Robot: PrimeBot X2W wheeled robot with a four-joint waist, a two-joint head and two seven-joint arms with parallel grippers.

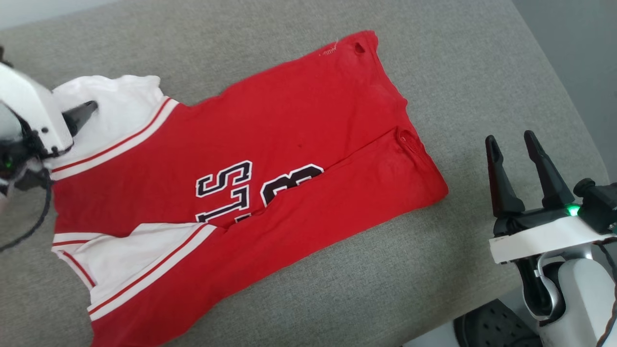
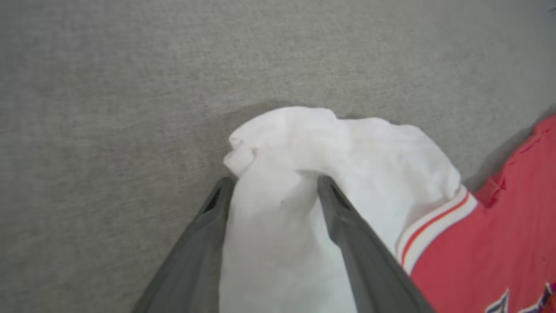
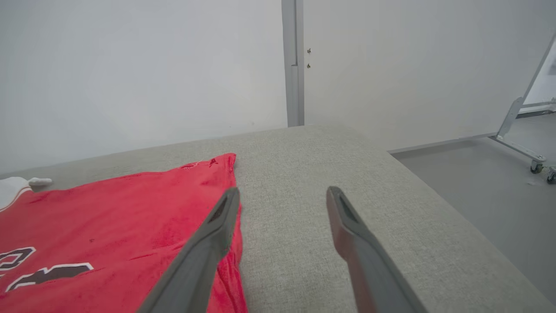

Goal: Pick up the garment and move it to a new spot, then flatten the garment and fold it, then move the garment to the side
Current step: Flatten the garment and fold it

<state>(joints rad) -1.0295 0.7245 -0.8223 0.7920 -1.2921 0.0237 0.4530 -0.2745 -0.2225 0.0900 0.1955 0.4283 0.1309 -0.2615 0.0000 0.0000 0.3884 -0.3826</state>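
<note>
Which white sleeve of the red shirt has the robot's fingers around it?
On the big grey cushion lies a red jersey with a black-and-white number print. Its two white sleeves sit at the head view's left end. The one you want is the upper sleeve, bunched up between the two dark fingers of the left gripper. The lower sleeve lies flat with no fingers near it.

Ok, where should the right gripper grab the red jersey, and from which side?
On the red jersey, I'd pinch the upper hem corner with the open right gripper, coming low from its side over the grey cushion. That corner lies flat with free edges, opposite the white sleeve lying in the left gripper.
</note>
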